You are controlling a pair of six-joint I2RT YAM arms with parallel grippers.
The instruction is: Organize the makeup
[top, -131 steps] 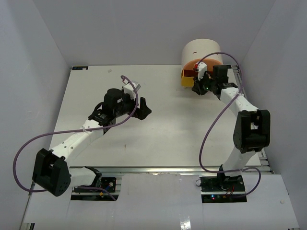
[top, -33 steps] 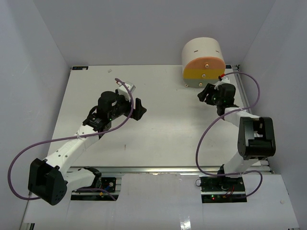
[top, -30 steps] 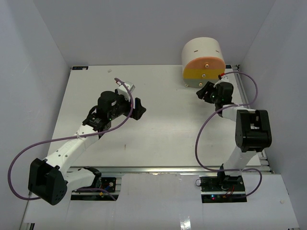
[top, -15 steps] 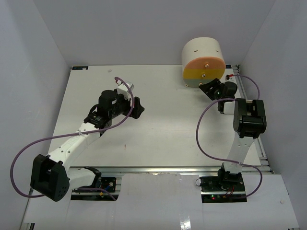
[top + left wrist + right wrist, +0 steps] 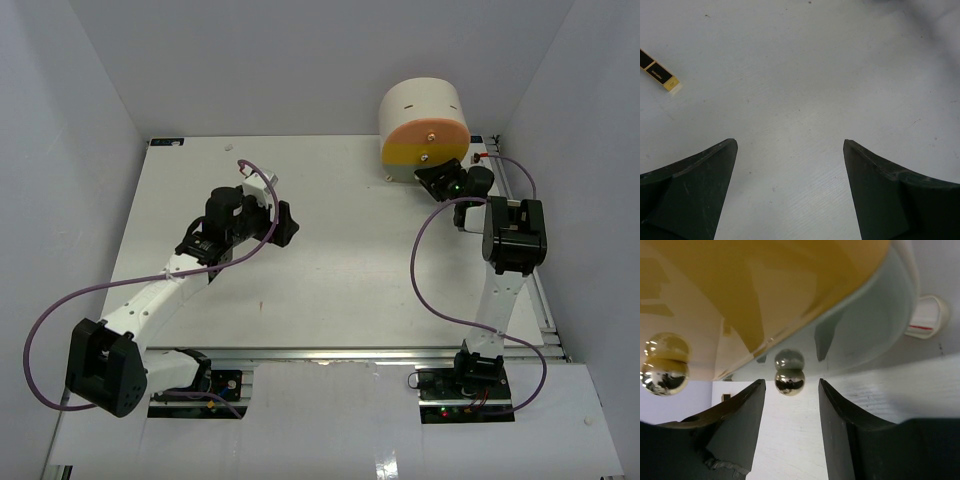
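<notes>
Scene: a white worktop (image 5: 340, 260) walled in on three sides, a round cream drawer unit (image 5: 425, 125) at its far right corner, and two arms reaching in from the near edge.
Right claw: the right claw (image 5: 791, 390) is half parted and straddles the small gold knob (image 5: 789, 381) of the bottom drawer (image 5: 865, 335). A sliver of gap shows on each side, so it is not yet gripping.
Left claw: the left claw (image 5: 789, 144) is spread wide, holds nothing, and hangs over bare worktop left of centre.
Makeup: one black-and-gold lipstick (image 5: 658, 76) lies flat on the worktop, ahead and to the left of the left claw and well apart from it. No other makeup is in view.
Just changed: a few seconds ago the yellow drawer (image 5: 765, 290) stood pulled out with the right claw at it. A second ago it was shut and the claw had backed off. Now the claw has moved in low, onto the knob beneath.
Meaning: the yellow drawer seems finished. The pale bottom drawer looks next to be opened, probably for the lipstick.
</notes>
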